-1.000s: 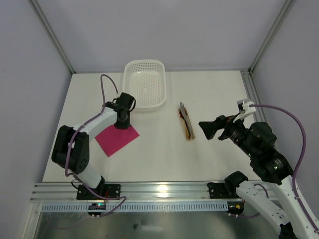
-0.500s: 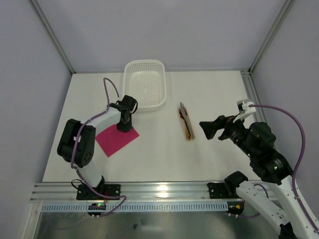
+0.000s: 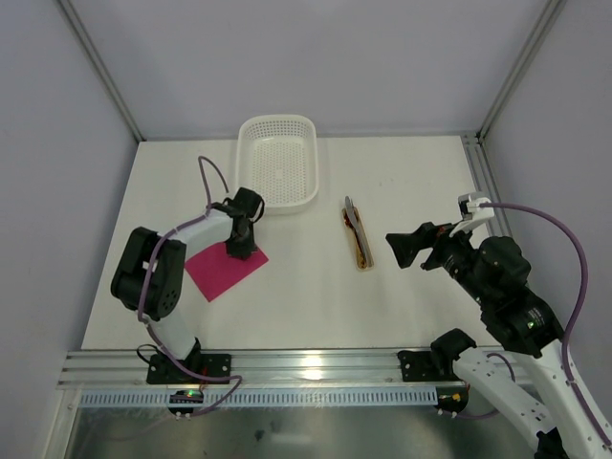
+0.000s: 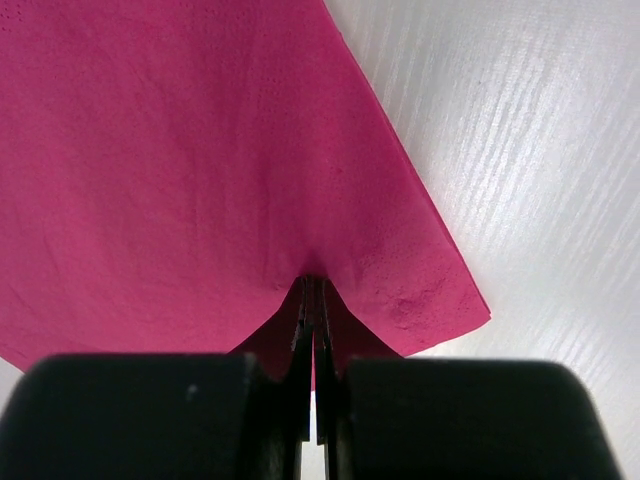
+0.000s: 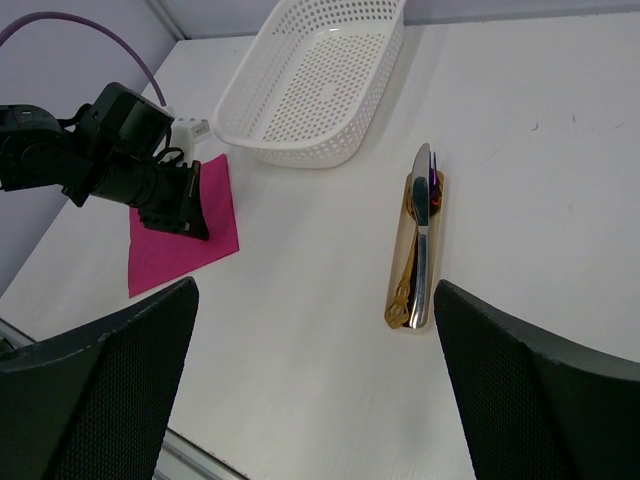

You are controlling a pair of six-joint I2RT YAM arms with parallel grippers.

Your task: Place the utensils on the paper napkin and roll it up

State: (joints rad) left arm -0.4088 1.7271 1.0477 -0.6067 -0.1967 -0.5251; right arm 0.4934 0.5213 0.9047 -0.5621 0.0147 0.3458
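Observation:
The magenta paper napkin (image 3: 222,268) lies flat on the table's left half, also filling the left wrist view (image 4: 200,170). My left gripper (image 3: 239,248) is shut on the napkin's upper right edge, pressing down on the paper. The utensils (image 3: 358,234) lie stacked together on a gold oblong tray in the middle of the table; a grey knife and a gold-handled piece show in the right wrist view (image 5: 418,240). My right gripper (image 3: 402,248) hovers open just right of the utensils, holding nothing (image 5: 315,330).
A white perforated basket (image 3: 278,163) stands at the back, just behind the left gripper; its wall also shows in the right wrist view (image 5: 310,150). An aluminium rail (image 3: 306,368) runs along the near table edge. Frame posts rise at both back corners.
The left arm has folded tighter, its elbow swinging up and right, while its gripper stayed shut at the napkin's upper edge. The right gripper drifted slightly right.

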